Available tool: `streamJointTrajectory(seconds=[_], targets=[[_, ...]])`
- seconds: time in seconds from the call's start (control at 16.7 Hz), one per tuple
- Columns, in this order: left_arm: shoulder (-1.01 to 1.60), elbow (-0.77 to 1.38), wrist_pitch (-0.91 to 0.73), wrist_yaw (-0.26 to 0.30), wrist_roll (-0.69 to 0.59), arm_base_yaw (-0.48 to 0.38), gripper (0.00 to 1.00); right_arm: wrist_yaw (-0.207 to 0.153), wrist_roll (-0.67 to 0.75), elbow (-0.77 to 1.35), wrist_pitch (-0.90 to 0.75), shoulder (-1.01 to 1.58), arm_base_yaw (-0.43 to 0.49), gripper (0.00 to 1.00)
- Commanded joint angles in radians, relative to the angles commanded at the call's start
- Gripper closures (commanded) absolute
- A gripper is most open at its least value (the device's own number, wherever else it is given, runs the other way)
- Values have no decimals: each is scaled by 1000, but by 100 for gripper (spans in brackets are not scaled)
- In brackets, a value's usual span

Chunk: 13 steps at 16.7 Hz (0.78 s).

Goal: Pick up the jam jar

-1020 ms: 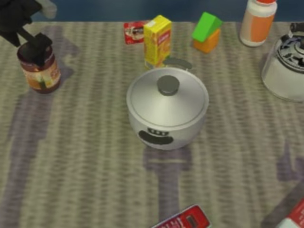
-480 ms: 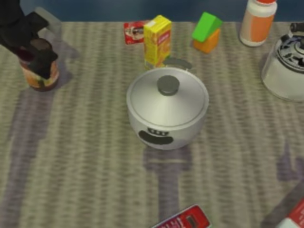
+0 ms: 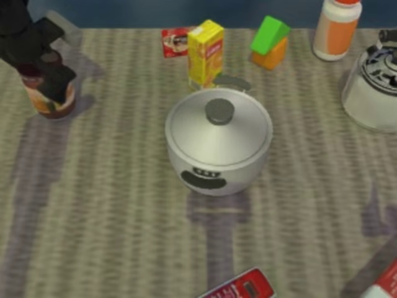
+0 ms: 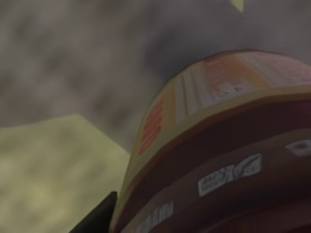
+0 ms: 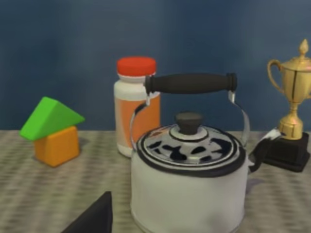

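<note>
Gripping the small round glass jam jar (image 3: 49, 99) with its orange-yellow label, the left gripper (image 3: 38, 68) has its jaws shut on it at the worktop's (image 3: 111, 223) far left. Since a second ago the jar has shifted left and back, tilted in the grip. Centre stage, the silver lidded pot (image 3: 218, 139) has not moved. Right arm: out of the top view.
</note>
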Motion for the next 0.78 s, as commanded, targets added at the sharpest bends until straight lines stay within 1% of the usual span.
streamJointTrajectory(seconds=[0.66,0.72,0.78], targets=[[0,0,0,0,0,0,98,0,0,0,0,0,0,0],[0,0,0,0,0,0,100,0,0,0,0,0,0,0],[0,0,0,0,0,0,100,0,0,0,0,0,0,0]])
